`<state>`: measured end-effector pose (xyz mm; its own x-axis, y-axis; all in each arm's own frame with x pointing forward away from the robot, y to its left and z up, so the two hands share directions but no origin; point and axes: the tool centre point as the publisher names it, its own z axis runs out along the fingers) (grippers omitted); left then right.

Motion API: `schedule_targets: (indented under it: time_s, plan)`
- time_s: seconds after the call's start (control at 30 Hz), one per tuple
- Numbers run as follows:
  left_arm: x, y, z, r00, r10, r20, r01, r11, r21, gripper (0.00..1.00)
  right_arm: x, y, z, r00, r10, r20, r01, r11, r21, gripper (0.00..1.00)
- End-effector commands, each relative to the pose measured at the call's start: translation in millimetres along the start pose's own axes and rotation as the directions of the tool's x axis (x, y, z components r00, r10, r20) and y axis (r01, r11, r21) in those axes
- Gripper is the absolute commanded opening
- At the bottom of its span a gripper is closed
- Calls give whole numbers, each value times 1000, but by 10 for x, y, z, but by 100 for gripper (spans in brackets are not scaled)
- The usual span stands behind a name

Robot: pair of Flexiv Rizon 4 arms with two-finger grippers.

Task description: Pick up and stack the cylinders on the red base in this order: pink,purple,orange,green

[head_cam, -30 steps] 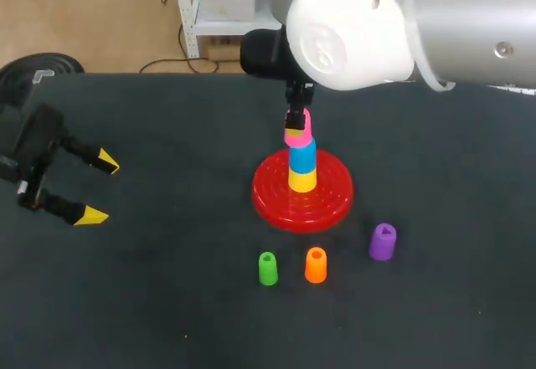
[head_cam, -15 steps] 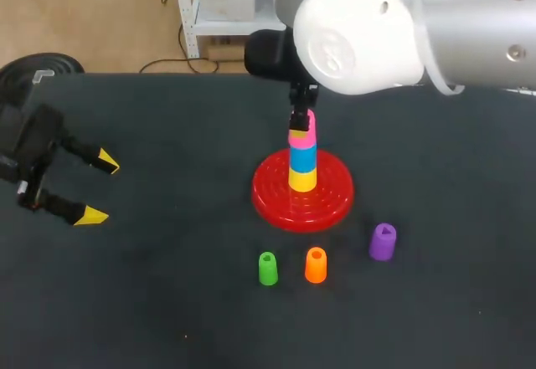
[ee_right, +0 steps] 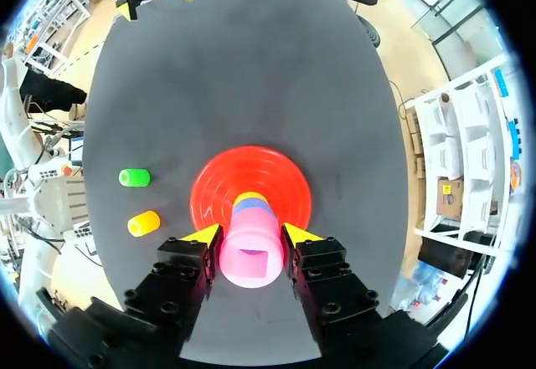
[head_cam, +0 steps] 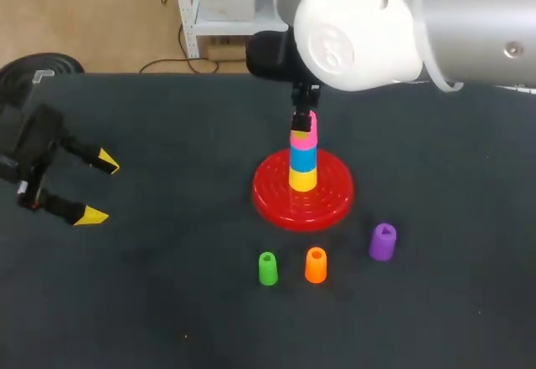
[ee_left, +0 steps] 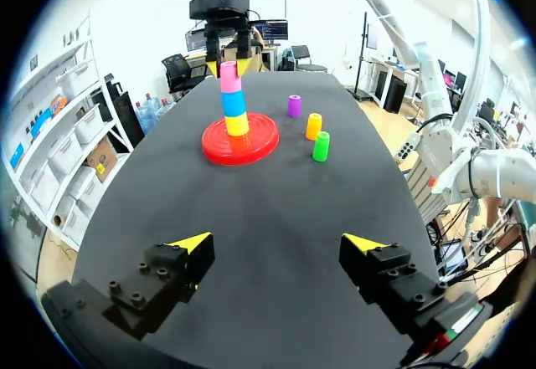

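Note:
The red base stands mid-table with a yellow cylinder and a blue one stacked on it. On top of these sits the pink cylinder, and my right gripper comes down from above, shut on it. The right wrist view shows the pink cylinder held between both fingers of the right gripper, over the base. Purple, orange and green cylinders stand on the table in front of the base. My left gripper is open at the far left, holding nothing.
The table is dark cloth. The three loose cylinders form a short row near the front of the base. My right arm's large white body hangs over the table's back right. The left gripper is far from the base.
The right gripper has shifted slightly right and down with the pink cylinder, which went from tilted to upright on the blue one. The left arm has stayed still.

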<state>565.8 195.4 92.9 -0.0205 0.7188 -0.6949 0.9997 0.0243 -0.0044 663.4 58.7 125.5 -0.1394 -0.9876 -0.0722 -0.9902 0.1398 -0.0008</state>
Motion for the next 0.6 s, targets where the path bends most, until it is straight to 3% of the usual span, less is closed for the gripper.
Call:
schedule_targets:
  time_s: [0.03, 0.6]
  plan:
    - [12, 2, 3, 1000, 2, 3, -2, 1000, -1, 100, -6, 1, 52, 1000, -1, -1, 0, 1000, -8, 0]
    - [12, 2, 3, 1000, 2, 3, -2, 1000, -1, 100, 13, 32, 186, 1000, 8, 11, -8, 999, -32, 0]
